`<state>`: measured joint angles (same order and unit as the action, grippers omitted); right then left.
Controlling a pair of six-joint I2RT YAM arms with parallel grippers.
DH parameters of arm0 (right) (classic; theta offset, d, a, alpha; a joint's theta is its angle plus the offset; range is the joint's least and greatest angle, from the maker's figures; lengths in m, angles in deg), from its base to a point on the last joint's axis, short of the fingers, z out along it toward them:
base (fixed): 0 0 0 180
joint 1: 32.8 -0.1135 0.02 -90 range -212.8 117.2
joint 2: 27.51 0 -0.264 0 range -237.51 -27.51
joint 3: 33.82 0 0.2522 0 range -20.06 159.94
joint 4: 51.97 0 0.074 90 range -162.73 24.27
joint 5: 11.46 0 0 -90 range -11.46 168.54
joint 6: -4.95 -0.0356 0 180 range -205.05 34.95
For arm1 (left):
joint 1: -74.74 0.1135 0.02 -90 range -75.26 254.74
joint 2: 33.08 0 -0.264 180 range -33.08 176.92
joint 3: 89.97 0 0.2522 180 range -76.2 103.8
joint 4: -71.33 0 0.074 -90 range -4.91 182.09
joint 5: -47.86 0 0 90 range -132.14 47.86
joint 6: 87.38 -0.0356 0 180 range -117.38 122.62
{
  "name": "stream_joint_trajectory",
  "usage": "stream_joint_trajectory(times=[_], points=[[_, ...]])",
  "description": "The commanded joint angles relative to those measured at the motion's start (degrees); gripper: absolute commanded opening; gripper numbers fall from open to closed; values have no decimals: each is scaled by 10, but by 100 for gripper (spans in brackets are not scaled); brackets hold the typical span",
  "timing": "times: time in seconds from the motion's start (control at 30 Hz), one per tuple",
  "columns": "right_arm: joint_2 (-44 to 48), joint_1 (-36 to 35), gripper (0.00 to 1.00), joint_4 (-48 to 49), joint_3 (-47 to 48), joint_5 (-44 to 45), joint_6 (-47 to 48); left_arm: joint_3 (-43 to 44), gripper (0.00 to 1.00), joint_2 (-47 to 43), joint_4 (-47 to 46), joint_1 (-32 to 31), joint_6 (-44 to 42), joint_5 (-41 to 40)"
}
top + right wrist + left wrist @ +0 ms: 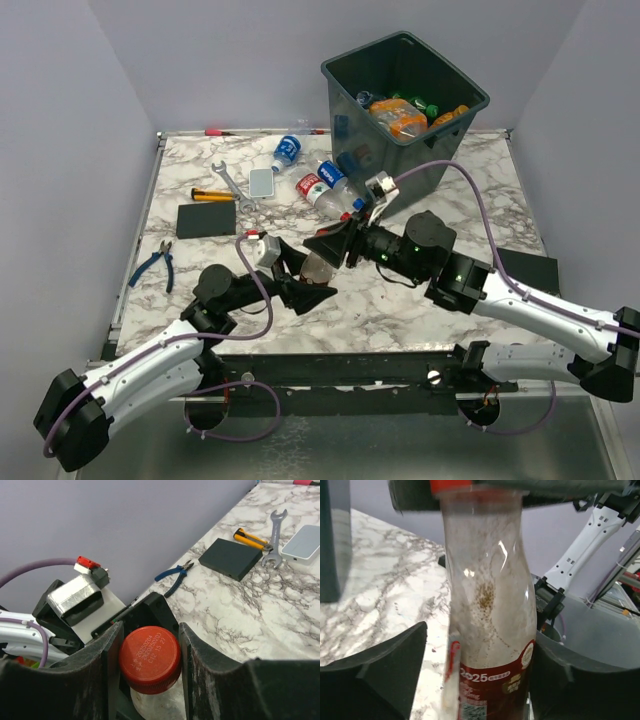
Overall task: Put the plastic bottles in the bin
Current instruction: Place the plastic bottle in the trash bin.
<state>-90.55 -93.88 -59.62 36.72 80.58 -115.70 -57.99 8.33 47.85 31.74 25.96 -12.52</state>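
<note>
A clear bottle (319, 268) with a red cap (150, 652) and red label (490, 690) is held mid-table between both arms. My right gripper (150, 650) is shut on its cap, with both fingers against it. My left gripper (477, 680) stands open around the bottle's body; marble shows between its left finger (385, 670) and the bottle. The bin (400, 165) stands at the far right with several orange and green bottles (400, 118) inside. Three more bottles lie near it on the table, one with a blue label (287, 150) and two close together (325, 190).
A wrench (232, 183), a yellow-handled tool (212, 196), a black slab (205, 220), a grey slab (261, 182) and blue pliers (155, 265) lie on the left half. Another black slab (530, 268) sits at the right edge. A red pen (220, 132) lies along the far edge.
</note>
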Motion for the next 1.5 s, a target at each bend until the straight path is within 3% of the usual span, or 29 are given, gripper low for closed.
stream_joint_trajectory(times=[0.0,0.13,0.17,0.27,0.33,0.5,0.83,0.9,0.97,1.03,1.07,1.13,1.2,1.23,1.47], points=[[-18,-2,1,-39,54,-52,25,27,68,28,26,-3,-4,33],[-31,-2,1,-74,81,-67,34,27,36,24,33,-3,-13,18],[-30,-2,6,-85,85,-67,34,26,30,20,33,-3,-15,12],[-16,-2,50,-84,74,-54,30,21,24,5,33,-3,-20,-7],[5,-2,61,-47,44,-31,21,16,22,-3,23,-4,-17,-12],[46,-2,63,88,-44,-5,1,5,20,-1,-24,-5,9,3],[-9,-2,63,128,-26,-6,-2,3,19,5,-34,-9,15,14],[-18,-2,60,131,-20,-12,-2,3,19,4,-34,-9,14,14],[-23,-2,47,132,-16,-17,-3,2,19,4,-34,-9,14,13],[-29,-2,27,128,-11,-17,-5,1,26,6,-33,-10,17,6],[-29,-2,19,124,-9,-17,-3,1,38,6,-33,-10,20,0],[-23,-2,6,109,-2,-17,2,0,72,2,-29,-10,22,-15],[-8,-2,1,77,11,-5,17,-2,94,-11,-21,-10,21,-43],[1,-2,1,57,21,8,32,-3,99,-21,-15,-9,18,-57],[13,-1,1,-154,231,189,202,-12,99,-88,26,-9,-17,-183]])
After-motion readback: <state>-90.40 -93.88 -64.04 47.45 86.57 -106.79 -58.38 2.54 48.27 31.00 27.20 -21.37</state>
